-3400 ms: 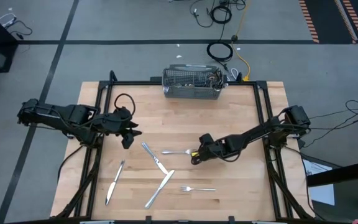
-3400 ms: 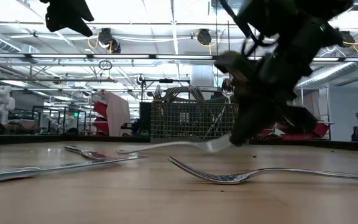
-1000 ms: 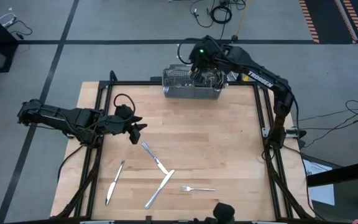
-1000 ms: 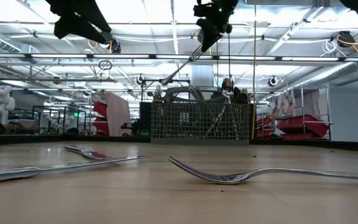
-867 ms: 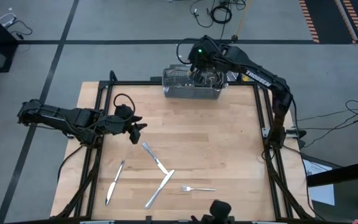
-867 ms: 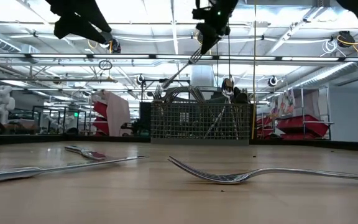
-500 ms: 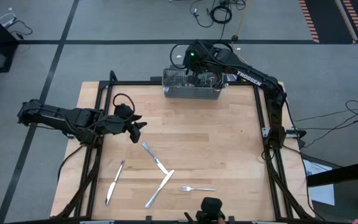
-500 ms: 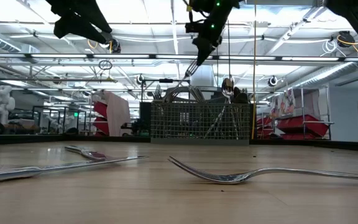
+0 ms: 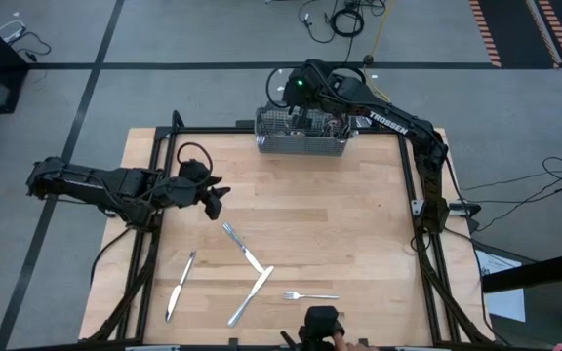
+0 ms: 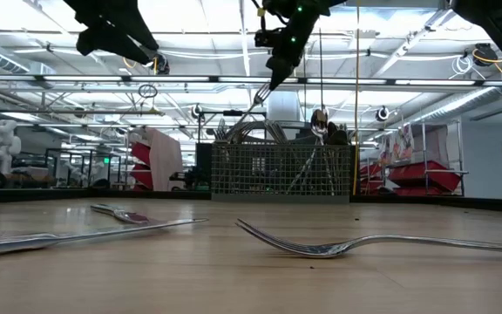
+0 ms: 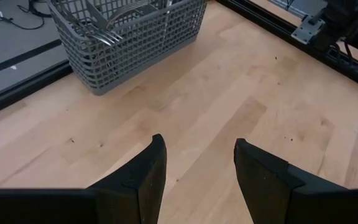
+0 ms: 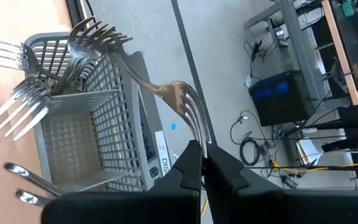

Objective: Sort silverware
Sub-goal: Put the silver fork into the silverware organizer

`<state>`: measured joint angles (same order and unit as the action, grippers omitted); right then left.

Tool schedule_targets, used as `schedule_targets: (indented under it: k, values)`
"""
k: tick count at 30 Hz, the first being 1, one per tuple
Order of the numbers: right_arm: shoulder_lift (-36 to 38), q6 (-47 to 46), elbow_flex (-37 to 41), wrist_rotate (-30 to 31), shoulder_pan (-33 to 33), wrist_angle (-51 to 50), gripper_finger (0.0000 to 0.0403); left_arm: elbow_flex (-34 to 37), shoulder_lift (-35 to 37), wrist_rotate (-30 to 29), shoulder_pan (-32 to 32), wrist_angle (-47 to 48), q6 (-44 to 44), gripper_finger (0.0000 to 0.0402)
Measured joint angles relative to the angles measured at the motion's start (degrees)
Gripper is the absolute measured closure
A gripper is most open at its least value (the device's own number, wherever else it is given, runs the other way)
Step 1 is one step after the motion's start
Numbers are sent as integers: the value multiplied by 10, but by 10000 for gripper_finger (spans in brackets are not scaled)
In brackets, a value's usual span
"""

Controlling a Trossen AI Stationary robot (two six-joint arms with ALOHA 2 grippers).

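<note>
White lettering reading TROSSEN runs along the right arm in the high view – the only writing fully legible; a small label on the basket's end in the right wrist view can be read only in part, DIS.

Count on the counter, high view: 4 loose pieces – a knife nr the left front, two knives crossing in a V, i.e. the upper knife and the lower knife, and one small fork to their right. One more piece, the held fork, is up in the air, so 5 outside the basket.

The right gripper sits over the middle of the grey mesh basket at the counter's far edge, jaws pressed together, pinching the held fork by its tines end. The right wrist view shows what the overhead doesn't – a bunch of forks already standing in one compartment, tines up, and 2 handles poking from another. The low view shows the held fork hanging handle-down above the basket rim.

The left gripper hovers over the counter's left side, jaws spread, nothing between them – the left wrist view shows bare wood in the gap, basket well beyond.
</note>
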<state>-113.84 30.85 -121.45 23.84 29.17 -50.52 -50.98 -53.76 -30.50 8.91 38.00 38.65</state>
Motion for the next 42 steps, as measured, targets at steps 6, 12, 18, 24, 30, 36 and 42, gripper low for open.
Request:
schedule_targets:
  k: [6,12,18,24,30,36,42]
  values:
    - [0,45,0,-1,-3,-14,403,0,0,0,0,0,0,212]
    - [-9,105,0,-1,-19,-1,403,0,0,0,0,0,-5,212]
    - [-55,148,0,21,-39,0,403,12,0,-1,0,0,-2,212]
    - [-90,178,0,33,-49,-1,403,19,0,-2,0,-1,0,212]
    - [-101,195,0,31,-52,7,403,19,0,-2,0,-1,0,212]
    - [-106,236,0,17,-52,21,403,19,0,-6,0,-1,-1,212]
    - [-106,256,0,-21,-52,27,385,19,0,-11,0,-2,0,212]
